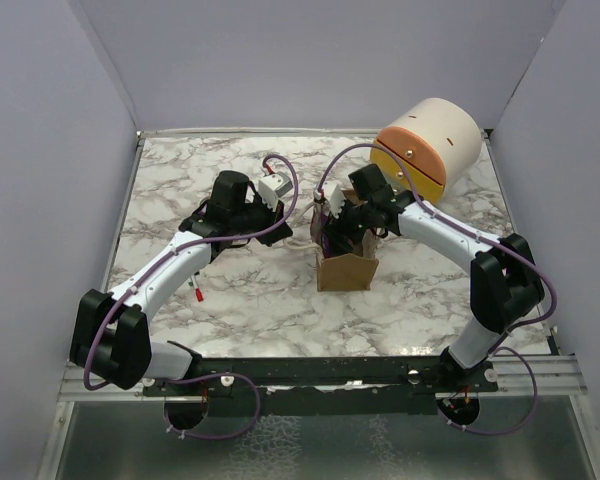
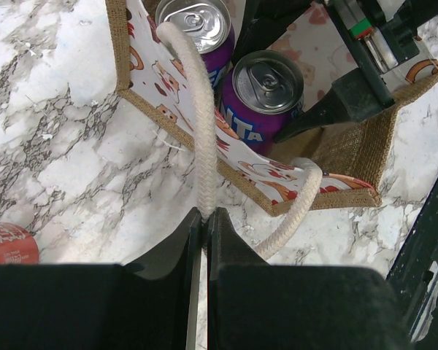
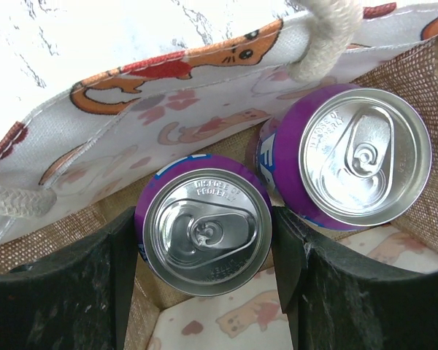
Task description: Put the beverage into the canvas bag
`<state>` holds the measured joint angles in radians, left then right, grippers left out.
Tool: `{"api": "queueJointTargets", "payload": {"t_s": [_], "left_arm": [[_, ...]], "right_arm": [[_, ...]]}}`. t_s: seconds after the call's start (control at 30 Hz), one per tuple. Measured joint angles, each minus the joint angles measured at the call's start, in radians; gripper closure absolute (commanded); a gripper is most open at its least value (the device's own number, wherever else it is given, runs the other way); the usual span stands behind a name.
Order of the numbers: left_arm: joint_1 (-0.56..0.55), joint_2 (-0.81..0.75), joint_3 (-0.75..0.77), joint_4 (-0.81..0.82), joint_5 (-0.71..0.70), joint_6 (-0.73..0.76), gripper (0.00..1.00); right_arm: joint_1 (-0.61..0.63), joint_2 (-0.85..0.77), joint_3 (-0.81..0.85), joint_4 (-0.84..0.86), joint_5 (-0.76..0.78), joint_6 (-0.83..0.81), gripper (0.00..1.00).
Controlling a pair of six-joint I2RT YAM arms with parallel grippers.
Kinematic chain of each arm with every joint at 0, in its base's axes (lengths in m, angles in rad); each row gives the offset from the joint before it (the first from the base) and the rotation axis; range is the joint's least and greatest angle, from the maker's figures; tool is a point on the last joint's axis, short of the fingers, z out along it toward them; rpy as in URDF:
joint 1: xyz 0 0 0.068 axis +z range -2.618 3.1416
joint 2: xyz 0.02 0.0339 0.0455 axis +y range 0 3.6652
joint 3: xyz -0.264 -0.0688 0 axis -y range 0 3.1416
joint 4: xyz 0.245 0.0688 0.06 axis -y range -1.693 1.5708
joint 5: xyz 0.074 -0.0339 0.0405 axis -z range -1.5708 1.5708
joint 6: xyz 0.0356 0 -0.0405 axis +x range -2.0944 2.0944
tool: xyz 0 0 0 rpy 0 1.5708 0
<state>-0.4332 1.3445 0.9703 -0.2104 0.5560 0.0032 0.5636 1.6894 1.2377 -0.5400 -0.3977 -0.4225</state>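
Observation:
The canvas bag [image 1: 347, 270] stands open at mid-table, tan outside with a cat-print lining [image 3: 131, 124]. My left gripper [image 2: 206, 213] is shut on one pale rope handle [image 2: 197, 124] and holds it out to the left of the bag. Inside the bag stand two purple beverage cans. My right gripper [image 3: 206, 240] reaches down into the bag, its fingers [image 3: 120, 251] pressed on both sides of the nearer can [image 3: 204, 230]. The other can [image 3: 361, 157] stands right beside it. In the left wrist view the gripped can [image 2: 266, 84] sits next to a black right finger [image 2: 343, 98].
A large cream-and-orange cylinder [image 1: 430, 145] lies at the back right, just behind the right arm. A red can [image 2: 7, 244] lies on the marble left of the bag, under the left arm. White walls close in the table on three sides.

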Motion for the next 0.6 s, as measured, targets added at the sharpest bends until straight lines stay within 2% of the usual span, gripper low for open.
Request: {"api": "queueJointTargets", "payload": {"t_s": [0.2,0.37,0.6], "left_arm": [[0.0,0.0,0.0,0.0,0.0,0.007,1.0],[0.0,-0.003,0.0,0.0,0.0,0.011,1.0],[0.0,-0.011,0.0,0.0,0.0,0.016,1.0]], "right_arm": [[0.0,0.0,-0.014,0.039,0.0,0.031,0.69],[0.0,-0.005,-0.023,0.054,0.001,0.042,0.57],[0.0,-0.013,-0.031,0.058,0.005,0.045,0.45]]}}
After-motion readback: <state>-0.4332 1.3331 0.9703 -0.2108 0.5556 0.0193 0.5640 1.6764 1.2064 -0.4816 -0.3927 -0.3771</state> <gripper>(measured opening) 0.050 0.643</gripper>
